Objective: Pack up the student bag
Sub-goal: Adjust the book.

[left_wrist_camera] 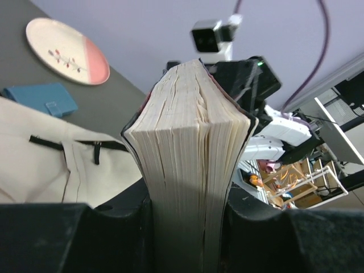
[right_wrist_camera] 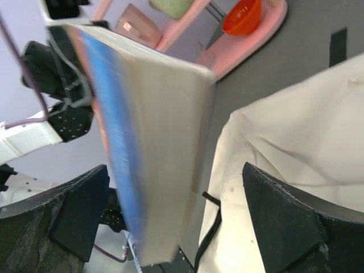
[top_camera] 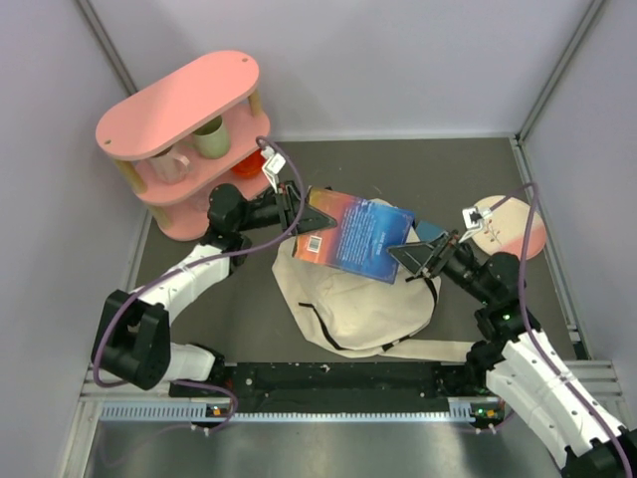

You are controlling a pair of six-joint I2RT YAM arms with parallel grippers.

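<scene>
The student bag (top_camera: 348, 309) lies flat on the dark mat, a cream canvas backpack with black trim. Above it hangs a thick book (top_camera: 356, 236) with a blue cover, tilted. My left gripper (top_camera: 297, 214) is shut on the book's left end; in the left wrist view the page block (left_wrist_camera: 190, 159) fills the space between both fingers. My right gripper (top_camera: 423, 257) stands open at the book's right end. In the right wrist view the book (right_wrist_camera: 148, 131) sits between the spread jaws, close to the left finger and well apart from the right one, with the bag (right_wrist_camera: 296, 142) below.
A pink two-level shelf (top_camera: 179, 110) with cups and an orange bowl (right_wrist_camera: 242, 16) stands at the back left. A pink and white plate (top_camera: 508, 224) lies at the right. A blue pouch (top_camera: 430, 231) rests by the bag's far edge. Walls enclose the table.
</scene>
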